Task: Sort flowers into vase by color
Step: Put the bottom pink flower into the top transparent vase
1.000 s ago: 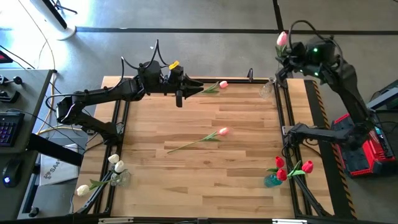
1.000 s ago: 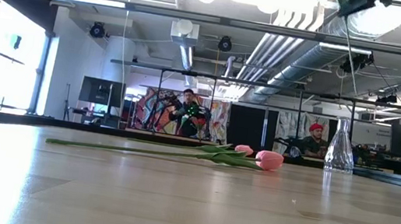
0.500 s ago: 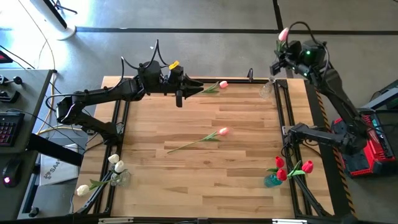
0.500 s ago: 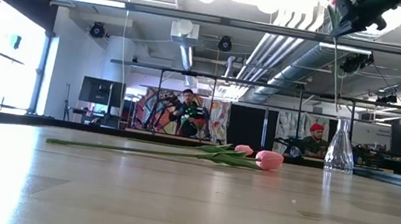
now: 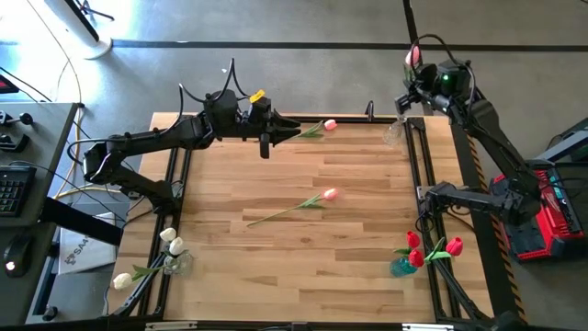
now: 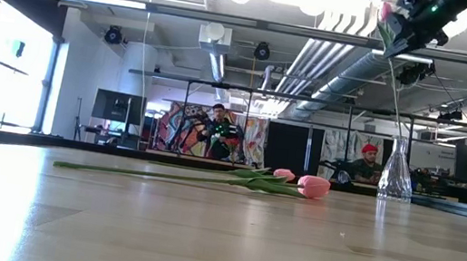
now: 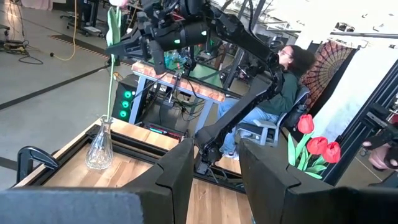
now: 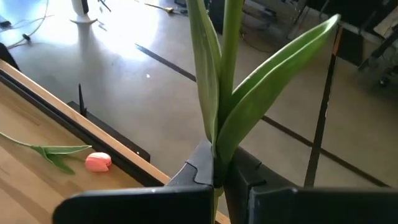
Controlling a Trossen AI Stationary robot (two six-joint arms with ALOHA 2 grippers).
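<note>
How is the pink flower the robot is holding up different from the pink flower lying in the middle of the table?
The held pink tulip stands upright, pinched in the right gripper over the clear vase, stem tip at its mouth. The middle pink tulip lies flat on the table, with nothing touching it. The held one is off the wood; the other rests on it. Both have pink heads and green stems.

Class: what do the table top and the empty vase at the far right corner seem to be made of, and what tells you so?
Table top: apparently wood, light, smooth finish; plank seams and grain show.
Vase: likely clear glass or plastic; the room shows through it, with bright glints.
</note>
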